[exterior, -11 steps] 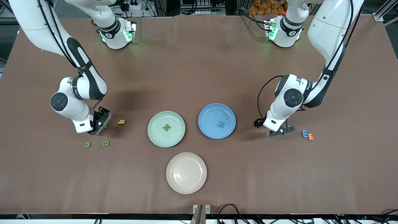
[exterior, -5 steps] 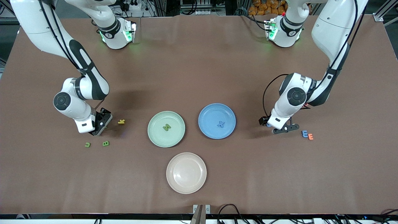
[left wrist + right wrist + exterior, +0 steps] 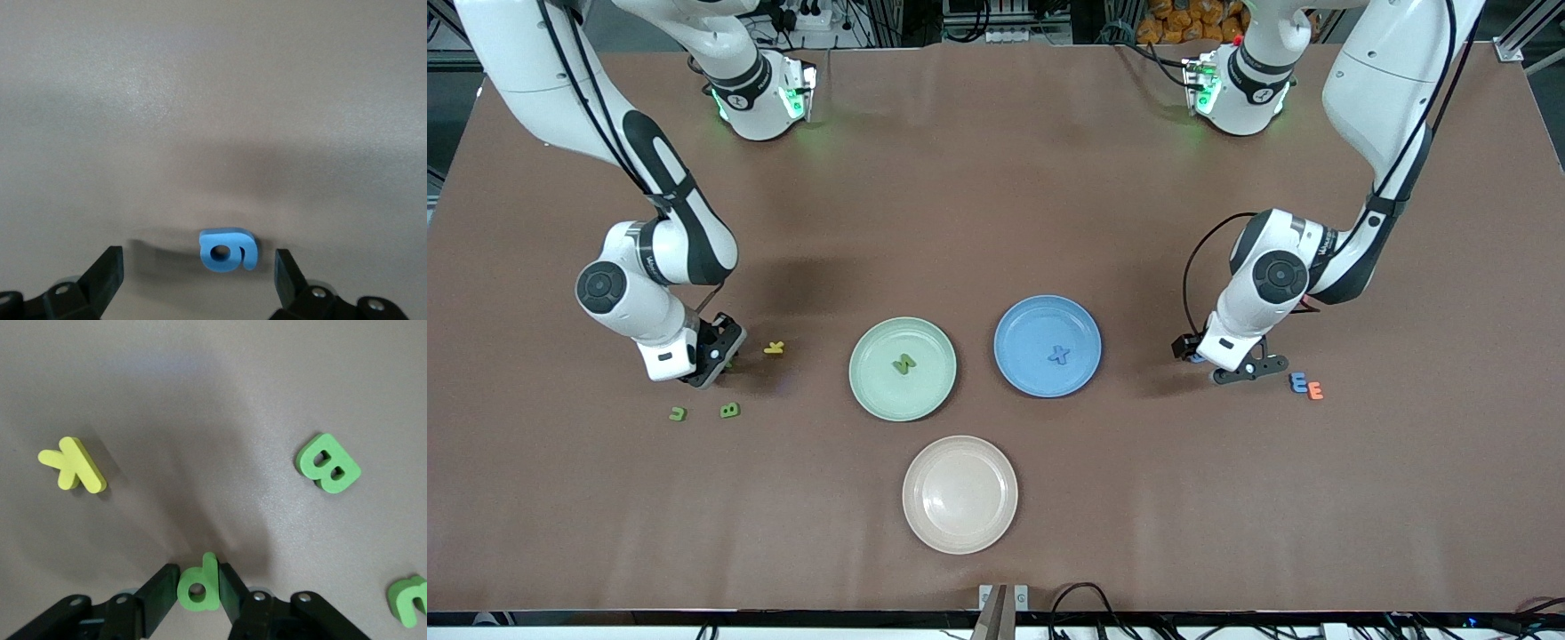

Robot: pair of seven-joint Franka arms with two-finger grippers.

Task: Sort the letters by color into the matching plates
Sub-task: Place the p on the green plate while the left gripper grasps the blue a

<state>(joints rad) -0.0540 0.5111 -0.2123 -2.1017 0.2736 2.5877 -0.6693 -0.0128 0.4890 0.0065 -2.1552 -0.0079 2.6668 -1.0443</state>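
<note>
Right pincer [image 3: 197,597], low at the desk toward the right arm's end: fingers closing around a green letter [image 3: 198,582]. Judgement: lift straight, clear the yellow letter [image 3: 73,464], carry to the mint plate [image 3: 870,389], where one green piece [image 3: 904,364] lies. Two more green letters [image 3: 729,410] sit nearer the front edge.

Left pincer [image 3: 197,283], toward the left arm's end: fingers spread wide around a blue letter [image 3: 227,249], not touching. Judgement: centre, descend, then close. Blue plate [image 3: 1018,373] holds one blue piece [image 3: 1059,355].
</note>
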